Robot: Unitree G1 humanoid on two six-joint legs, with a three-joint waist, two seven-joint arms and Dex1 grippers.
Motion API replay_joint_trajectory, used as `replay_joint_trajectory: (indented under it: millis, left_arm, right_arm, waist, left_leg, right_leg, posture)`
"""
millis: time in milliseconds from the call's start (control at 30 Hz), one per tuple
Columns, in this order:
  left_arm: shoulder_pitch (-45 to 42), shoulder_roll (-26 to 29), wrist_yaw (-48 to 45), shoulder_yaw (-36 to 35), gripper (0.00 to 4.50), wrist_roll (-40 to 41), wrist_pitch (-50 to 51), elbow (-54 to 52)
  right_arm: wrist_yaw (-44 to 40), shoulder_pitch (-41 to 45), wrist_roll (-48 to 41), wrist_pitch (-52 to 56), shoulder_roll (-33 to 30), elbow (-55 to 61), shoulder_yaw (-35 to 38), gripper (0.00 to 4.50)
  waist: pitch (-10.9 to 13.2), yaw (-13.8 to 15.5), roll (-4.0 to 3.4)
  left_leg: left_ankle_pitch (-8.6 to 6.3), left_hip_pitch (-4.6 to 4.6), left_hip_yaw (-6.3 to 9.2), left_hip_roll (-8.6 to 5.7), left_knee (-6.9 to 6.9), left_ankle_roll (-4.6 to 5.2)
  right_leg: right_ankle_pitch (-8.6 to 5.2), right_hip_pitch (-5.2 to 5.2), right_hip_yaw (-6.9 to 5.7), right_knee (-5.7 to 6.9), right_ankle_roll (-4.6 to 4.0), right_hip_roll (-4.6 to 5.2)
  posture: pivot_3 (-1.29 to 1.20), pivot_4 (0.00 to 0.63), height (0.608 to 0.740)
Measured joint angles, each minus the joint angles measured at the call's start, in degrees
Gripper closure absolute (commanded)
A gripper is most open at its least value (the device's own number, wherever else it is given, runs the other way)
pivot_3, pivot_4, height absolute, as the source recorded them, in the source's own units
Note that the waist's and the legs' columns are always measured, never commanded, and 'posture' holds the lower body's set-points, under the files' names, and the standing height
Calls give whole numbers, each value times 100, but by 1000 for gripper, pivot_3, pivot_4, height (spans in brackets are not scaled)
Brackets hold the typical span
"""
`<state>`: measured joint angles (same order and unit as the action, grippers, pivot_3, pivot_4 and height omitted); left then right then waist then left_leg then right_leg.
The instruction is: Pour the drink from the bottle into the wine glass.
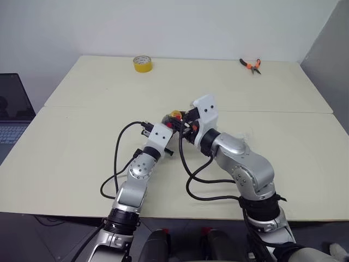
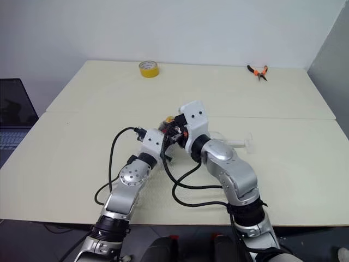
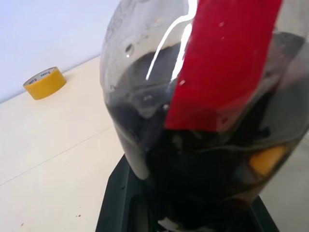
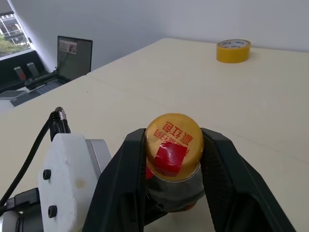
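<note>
— Two hands on one bottle (image 3: 193, 121)?
— Yes. The left hand (image 3: 183, 212) is pinched on its body above the table (image 1: 82, 136); dark drink (image 3: 203, 164) shows through the plastic beside the red label.
— And the right hand (image 4: 174, 164)?
— Its black fingers (image 4: 120, 179) press against both sides of the yellow cap (image 4: 174, 140).
— The wine glass (image 2: 240, 143)?
— Lying on the table just beyond the right arm.

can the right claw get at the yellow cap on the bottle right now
Probably yes. The right claw already has its two fingers against either side of the yellow cap, with nothing between them, while the left claw holds the bottle.
</note>
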<state>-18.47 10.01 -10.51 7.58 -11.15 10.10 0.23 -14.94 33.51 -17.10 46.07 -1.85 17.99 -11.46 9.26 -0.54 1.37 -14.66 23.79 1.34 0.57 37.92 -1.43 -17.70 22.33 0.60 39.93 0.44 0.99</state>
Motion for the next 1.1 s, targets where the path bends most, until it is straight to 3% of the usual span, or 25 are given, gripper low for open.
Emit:
replay_joint_trajectory:
  millis: [267,633,933,1100]
  left_arm:
    - [-25,-16,-8,-73,3762,79,188,-173]
    - [-5,-43,-32,-60,3769,170,245,-208]
    - [44,-142,-45,-57,3782,348,337,-278]
    - [49,-152,-30,-53,3783,372,383,-311]
  right_arm:
    - [-2110,871,14,-1921,-1046,-1748,-222,3238]
    - [-2963,1079,136,-3000,-1237,-2557,-280,3238]
    - [-2760,779,250,-2783,-1286,-2005,-203,109]
    - [-2545,232,42,-2030,-1447,-820,-53,102]
  waist:
    - [1,-41,-1]
    - [1,-42,-1]
    - [1,-22,-1]
    - [1,27,-2]
  left_leg:
    - [0,0,-3,1,-3,1]
    - [0,0,-2,2,-2,0]
    - [0,1,-1,2,-1,0]
    - [0,3,-1,1,0,0]
  right_leg:
    - [0,-1,2,-7,0,-3]
    - [0,-1,2,-4,0,0]
    - [0,-1,1,-4,0,1]
    - [0,-1,2,-4,0,2]
  posture:
    - [0,150,740]
    - [0,150,740]
    - [0,150,740]
    - [0,150,740]
